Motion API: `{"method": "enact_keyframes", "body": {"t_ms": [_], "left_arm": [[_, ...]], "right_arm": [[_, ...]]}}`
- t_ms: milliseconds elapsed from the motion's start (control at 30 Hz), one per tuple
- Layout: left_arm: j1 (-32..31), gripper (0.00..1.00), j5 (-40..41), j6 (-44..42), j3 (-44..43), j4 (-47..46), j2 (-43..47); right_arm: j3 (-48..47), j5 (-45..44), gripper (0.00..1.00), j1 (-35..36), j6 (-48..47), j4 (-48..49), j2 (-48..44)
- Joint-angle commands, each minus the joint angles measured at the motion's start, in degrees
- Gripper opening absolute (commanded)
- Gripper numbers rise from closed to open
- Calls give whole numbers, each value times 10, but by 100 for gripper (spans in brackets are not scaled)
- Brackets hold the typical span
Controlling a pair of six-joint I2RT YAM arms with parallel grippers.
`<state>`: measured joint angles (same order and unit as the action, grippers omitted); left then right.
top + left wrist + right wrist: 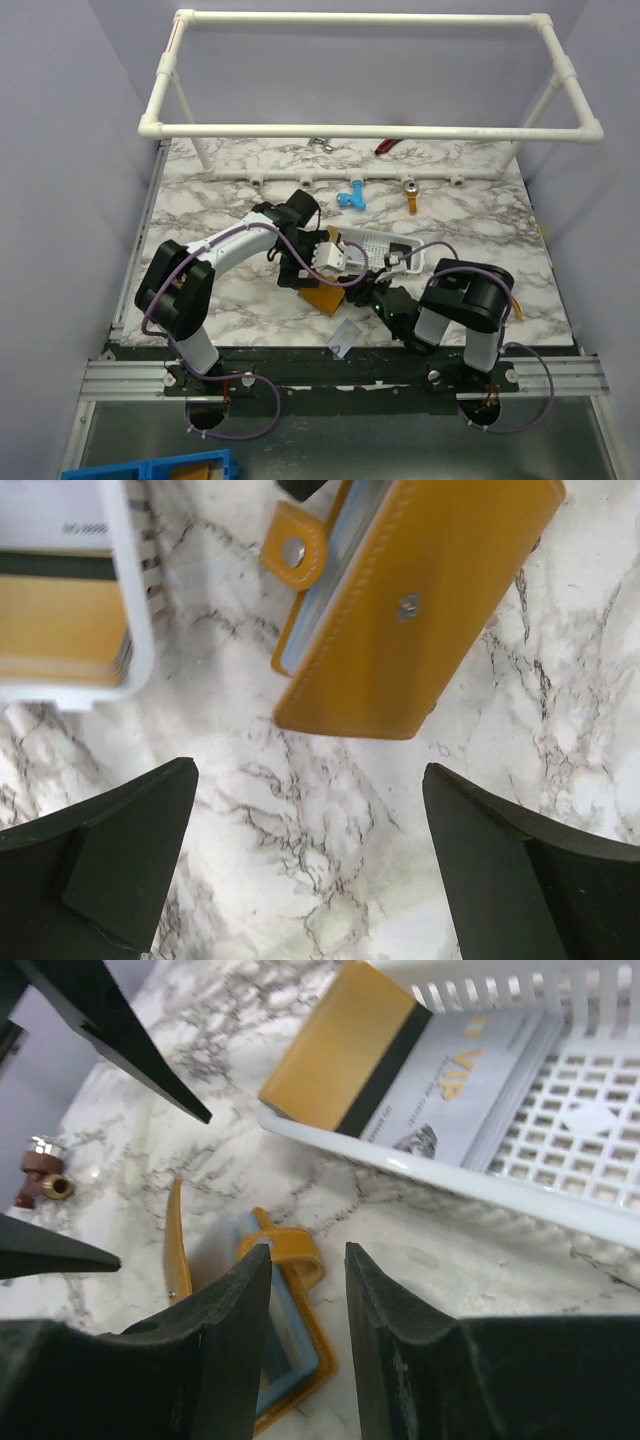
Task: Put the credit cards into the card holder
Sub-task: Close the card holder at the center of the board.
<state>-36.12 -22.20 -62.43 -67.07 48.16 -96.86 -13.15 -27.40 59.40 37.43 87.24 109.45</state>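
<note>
While the right fingers (400,1360) hang just above the unsnapped wallet (420,630), parted by a narrow gap with nothing between them, the step in hand looks like loading a card. A bluish-grey sheet, probably a card, shows inside the wallet's fold. The wallet lies on the desk (480,220) just beside the white basket (430,1185), between the two arms. The left fingers (120,850) are spread wide over bare marble near the wallet, holding nothing. The next move likely calls for lifting another card from the basket by its edge and sliding it in straight. Counted: one wallet; one basket; a gold card, a white card and a black card showing in the basket, with any beneath impossible to tell; and one pale card (345,337) at the desk's near edge.
</note>
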Motion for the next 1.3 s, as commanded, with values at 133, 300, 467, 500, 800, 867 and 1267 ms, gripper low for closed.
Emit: {"method": "enact_keyframes", "body": {"t_ms": [133,300,467,500,800,867,1267], "left_arm": [[47,98,-52,75,-7,37,90],[48,98,-59,83,45,26,148],[47,99,-65,90,71,6,152],[48,98,-65,92,71,5,151],[45,99,-76,97,61,-3,133],[40,99,-78,100,57,-4,125],[-6,98,-60,114,8,-22,36]], "right_arm": [[20,23,42,-5,-82,51,-143],[-36,122,33,-6,-101,-156,-215],[-53,162,27,-5,-108,-204,-177],[-55,165,23,-6,-106,-210,-166],[-57,174,7,-5,-100,-255,-121],[-55,187,5,-5,-100,-261,-117],[-38,299,1,-5,-104,-325,-176]]}}
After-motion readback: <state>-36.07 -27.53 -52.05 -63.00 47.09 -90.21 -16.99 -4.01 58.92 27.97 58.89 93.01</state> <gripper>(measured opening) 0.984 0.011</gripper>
